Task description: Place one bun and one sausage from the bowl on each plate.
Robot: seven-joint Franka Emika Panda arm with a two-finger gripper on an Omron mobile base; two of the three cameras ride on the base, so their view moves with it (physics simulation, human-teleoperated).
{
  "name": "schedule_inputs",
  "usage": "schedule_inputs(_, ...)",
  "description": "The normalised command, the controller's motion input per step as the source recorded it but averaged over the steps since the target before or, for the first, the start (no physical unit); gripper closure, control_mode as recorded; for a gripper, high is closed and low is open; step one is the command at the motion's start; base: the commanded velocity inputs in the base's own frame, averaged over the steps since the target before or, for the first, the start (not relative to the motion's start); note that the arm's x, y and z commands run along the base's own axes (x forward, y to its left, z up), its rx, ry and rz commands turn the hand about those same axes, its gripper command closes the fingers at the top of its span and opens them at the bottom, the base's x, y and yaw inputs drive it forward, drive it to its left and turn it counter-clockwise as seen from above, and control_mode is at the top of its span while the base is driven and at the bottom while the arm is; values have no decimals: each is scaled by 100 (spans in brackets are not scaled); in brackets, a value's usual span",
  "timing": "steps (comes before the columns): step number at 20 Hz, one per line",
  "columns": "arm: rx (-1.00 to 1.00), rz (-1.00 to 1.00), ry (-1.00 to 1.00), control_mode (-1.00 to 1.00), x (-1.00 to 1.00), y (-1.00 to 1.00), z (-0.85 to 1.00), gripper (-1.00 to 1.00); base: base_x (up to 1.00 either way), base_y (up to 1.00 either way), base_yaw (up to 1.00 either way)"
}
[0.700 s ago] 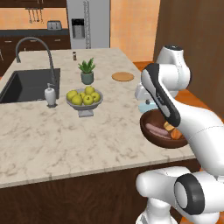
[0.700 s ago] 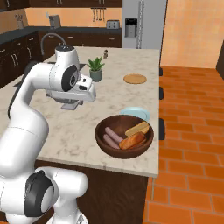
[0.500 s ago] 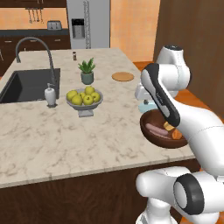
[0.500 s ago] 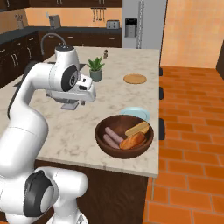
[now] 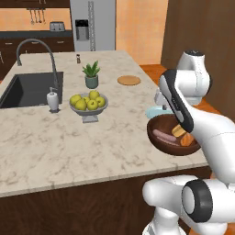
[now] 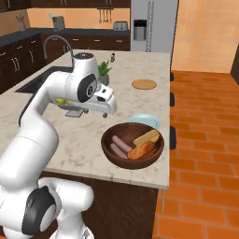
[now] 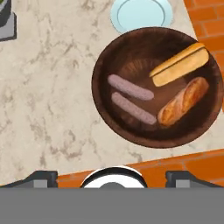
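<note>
Evidently pick step not yet begun: gripper [image 7: 112, 175] hung above bowl [image 7: 105, 105], tips wide apart, empty. Buns [image 7: 180, 65], sausages [image 7: 130, 87] inside; plate [image 7: 141, 13] just beside. Next: descend onto one item.

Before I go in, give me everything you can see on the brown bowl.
The bowl is large, deep, round, and looks like dark brown wood with a faint ring pattern inside. It sits upright on the marble counter near the edge, with the pale blue plate just behind it; whether their rims touch I cannot tell. Inside lie two pinkish sausages side by side, a golden bun and a darker orange bun. The gripper is above it, not touching.
</note>
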Motion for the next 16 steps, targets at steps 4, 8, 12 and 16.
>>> schedule_inputs(4, 1, -64, 0, -100, 13, -100, -53, -100, 0, 0, 0)
schedule_inputs(8, 0, -61, 0, -100, 16, -100, -70, -100, 0, 0, 0)
schedule_inputs(12, 0, -42, -6, -100, 37, -100, -49, -100, 0, 0, 0)
schedule_inputs(16, 0, -4, -5, -100, 33, -22, -24, -100, 0, 0, 0)
